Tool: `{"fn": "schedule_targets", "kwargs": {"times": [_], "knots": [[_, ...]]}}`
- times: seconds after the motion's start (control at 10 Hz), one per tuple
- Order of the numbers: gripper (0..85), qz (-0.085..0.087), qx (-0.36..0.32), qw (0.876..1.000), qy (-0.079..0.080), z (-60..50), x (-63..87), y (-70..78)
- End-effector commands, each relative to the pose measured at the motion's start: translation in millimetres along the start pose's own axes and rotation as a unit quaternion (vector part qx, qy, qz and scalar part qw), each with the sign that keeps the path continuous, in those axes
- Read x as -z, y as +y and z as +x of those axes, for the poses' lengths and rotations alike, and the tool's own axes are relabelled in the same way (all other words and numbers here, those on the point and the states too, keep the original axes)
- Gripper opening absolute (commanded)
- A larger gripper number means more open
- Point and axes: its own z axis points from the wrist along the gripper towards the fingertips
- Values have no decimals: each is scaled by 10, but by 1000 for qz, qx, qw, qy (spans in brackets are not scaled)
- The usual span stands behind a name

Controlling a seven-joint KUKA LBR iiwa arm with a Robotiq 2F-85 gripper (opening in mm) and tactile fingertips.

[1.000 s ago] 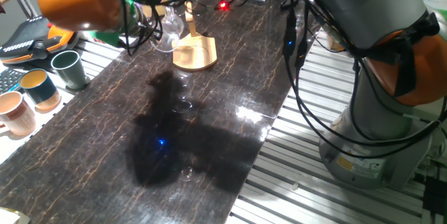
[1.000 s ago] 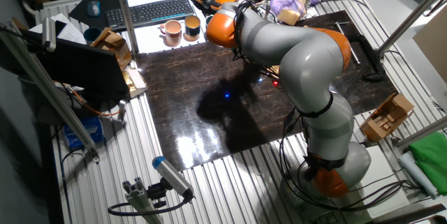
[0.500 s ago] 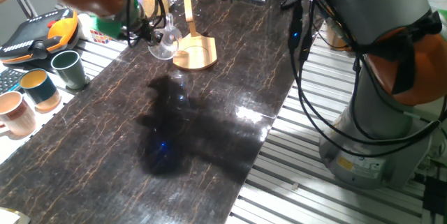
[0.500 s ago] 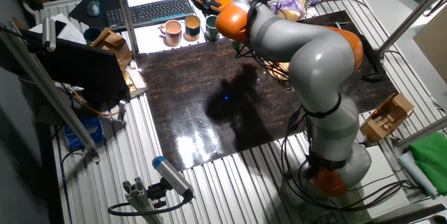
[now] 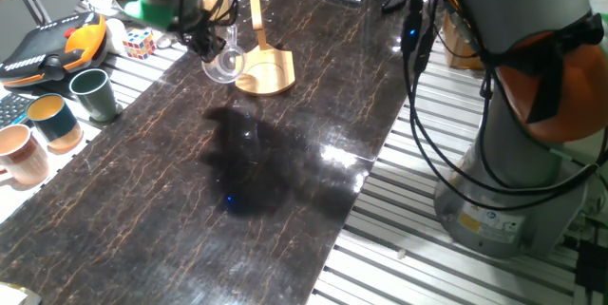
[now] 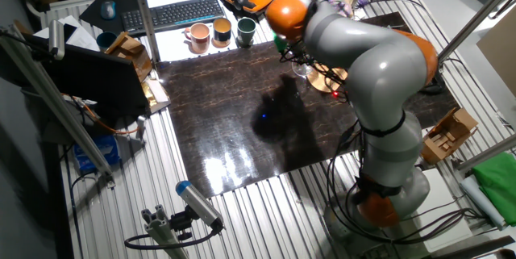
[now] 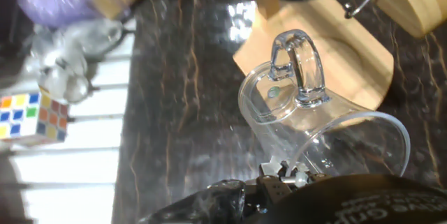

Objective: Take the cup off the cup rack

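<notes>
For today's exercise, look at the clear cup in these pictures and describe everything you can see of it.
The cup is clear glass or plastic, with a looped handle and a thick base. It is tipped on its side, rim toward the hand, which holds it at the rim. It is off the rack's post, beside the wooden rack, above the dark table.

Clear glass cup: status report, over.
Gripper shut on clear handled glass cup, tilted. Cup off the light wooden cup rack, beside its post. Nothing in the way.
</notes>
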Motion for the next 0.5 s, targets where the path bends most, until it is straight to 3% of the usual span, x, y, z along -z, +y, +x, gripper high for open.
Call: {"fn": "schedule_targets", "kwargs": {"times": [0.0, 0.2, 0.4], "knots": [[10, 2, -4, 999, 33, 19, 8, -19], [10, 6, -2, 999, 54, 60, 27, -65], [10, 23, -5, 996, 91, 50, 60, -92]]}}
